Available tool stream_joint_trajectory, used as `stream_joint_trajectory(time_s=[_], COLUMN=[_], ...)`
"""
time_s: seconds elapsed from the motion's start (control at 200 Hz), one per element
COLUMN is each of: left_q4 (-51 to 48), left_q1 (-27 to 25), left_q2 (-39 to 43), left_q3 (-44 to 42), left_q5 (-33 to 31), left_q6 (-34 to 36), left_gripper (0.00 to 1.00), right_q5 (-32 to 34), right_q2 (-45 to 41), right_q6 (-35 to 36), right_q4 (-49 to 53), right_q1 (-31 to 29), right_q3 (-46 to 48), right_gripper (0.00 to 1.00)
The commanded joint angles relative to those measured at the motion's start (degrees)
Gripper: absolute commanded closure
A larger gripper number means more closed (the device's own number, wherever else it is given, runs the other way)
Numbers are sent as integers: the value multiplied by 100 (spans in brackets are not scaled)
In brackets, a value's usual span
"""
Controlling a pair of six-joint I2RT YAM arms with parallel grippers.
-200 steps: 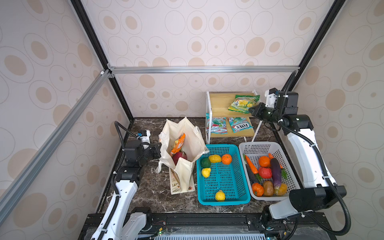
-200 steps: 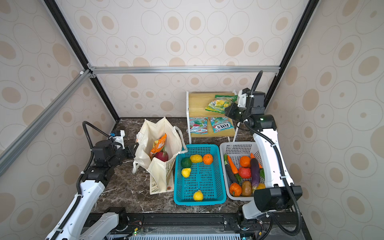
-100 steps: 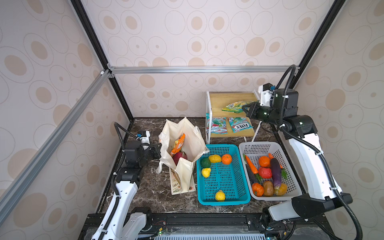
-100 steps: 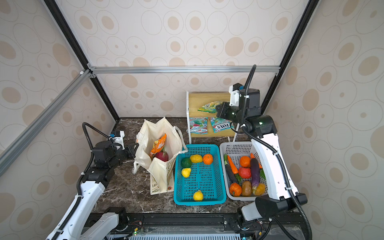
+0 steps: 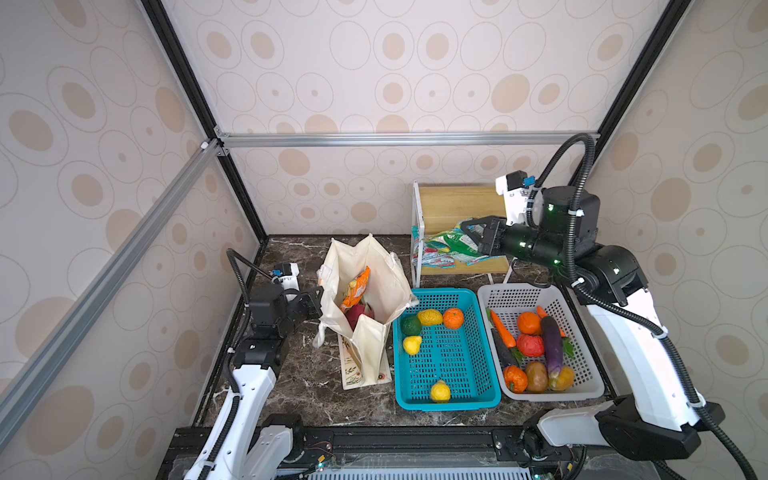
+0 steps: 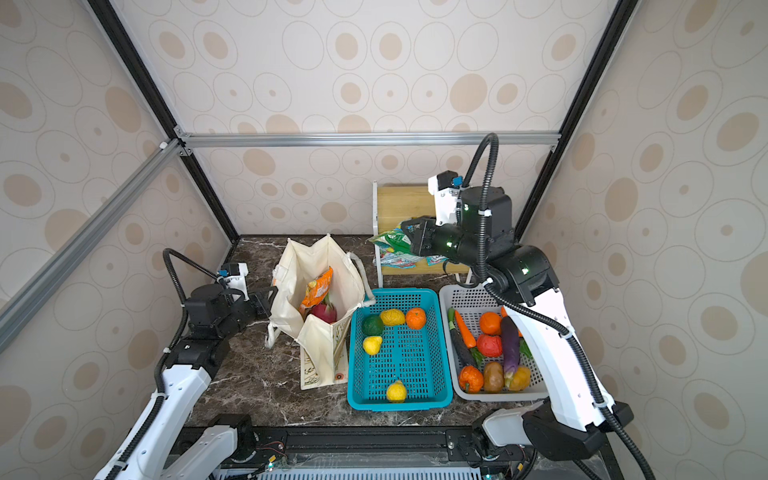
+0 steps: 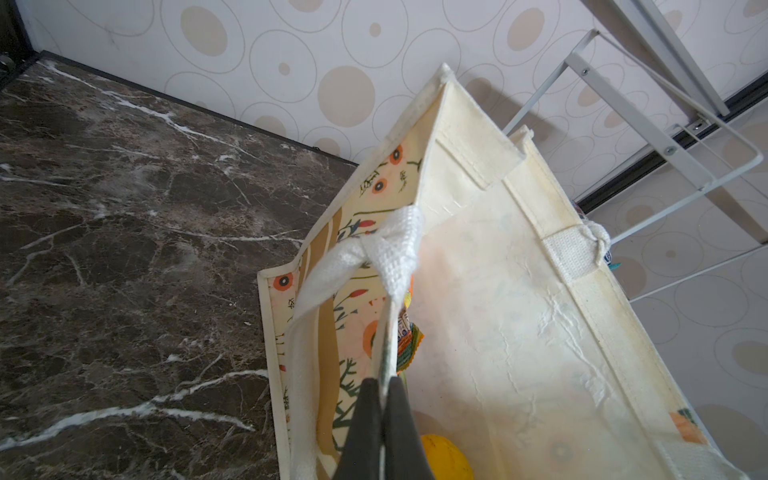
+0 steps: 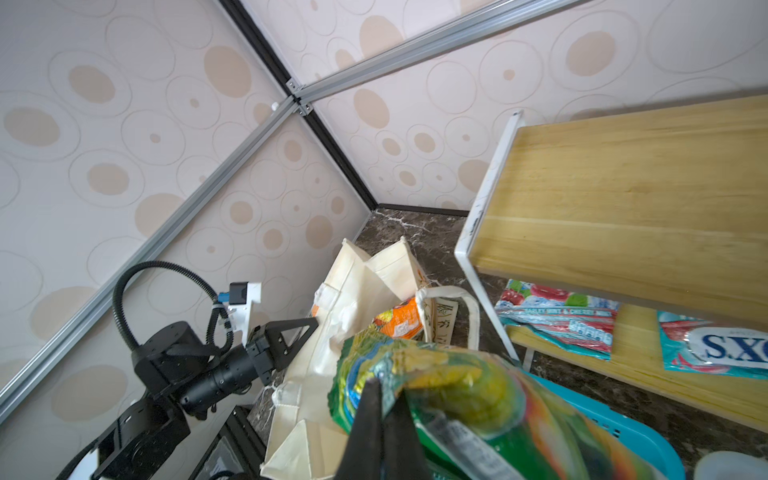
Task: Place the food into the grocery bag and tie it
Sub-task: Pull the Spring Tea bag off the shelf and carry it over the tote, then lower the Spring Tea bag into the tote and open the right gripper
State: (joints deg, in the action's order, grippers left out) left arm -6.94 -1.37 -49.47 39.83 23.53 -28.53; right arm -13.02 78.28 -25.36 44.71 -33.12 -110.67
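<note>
Both top views look down from high over the whole bench (image 5: 316, 386); both close wrist cameras share the bag (image 7: 498, 311).

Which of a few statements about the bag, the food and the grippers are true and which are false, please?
1. The left gripper is shut on the bag. True.
2. The bag is empty. False: an orange packet and a dragon fruit lie in it.
3. The right gripper holds the green packet. True.
4. The purple eggplant lies in the bag. False: it lies in the grey basket.
</note>
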Motion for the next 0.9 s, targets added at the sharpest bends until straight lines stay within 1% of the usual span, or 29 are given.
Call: stream_joint_trajectory(time_s=[0.0,0.125,0.265,0.34,0.47,0.575,0.655,0.795,0.895], left_q4=[128,227,313,319,186,78,39,12,15], left_q1=[-31,-31,-30,-31,-35,-35,-31,-31,-30], left_q2=[56,78,35,36,60,89,94,122,129], left_q3=[-97,-167,-212,-209,-117,-55,-38,-37,4], left_q5=[222,213,284,273,137,74,64,28,-12], left_q6=[-194,-244,-306,-298,-185,-83,-49,-21,-3], left_gripper=[100,100,100,100,100,100,100,100,100], right_q5=[115,131,30,-35,-329,-391,-329,83,453], right_q2=[222,740,1581,2063,2731,2993,3011,2853,2697], right_q6=[134,215,221,233,121,84,90,255,356], right_q4=[-163,-210,-182,-200,-262,-393,-559,-621,-487], right_q1=[-525,-1157,-1609,-1767,-1808,-1810,-1809,-1803,-1801], right_q3=[-88,-308,-798,-1054,-1282,-1033,-563,278,743], right_gripper=[100,100,100,100,100,100,100,100,100])
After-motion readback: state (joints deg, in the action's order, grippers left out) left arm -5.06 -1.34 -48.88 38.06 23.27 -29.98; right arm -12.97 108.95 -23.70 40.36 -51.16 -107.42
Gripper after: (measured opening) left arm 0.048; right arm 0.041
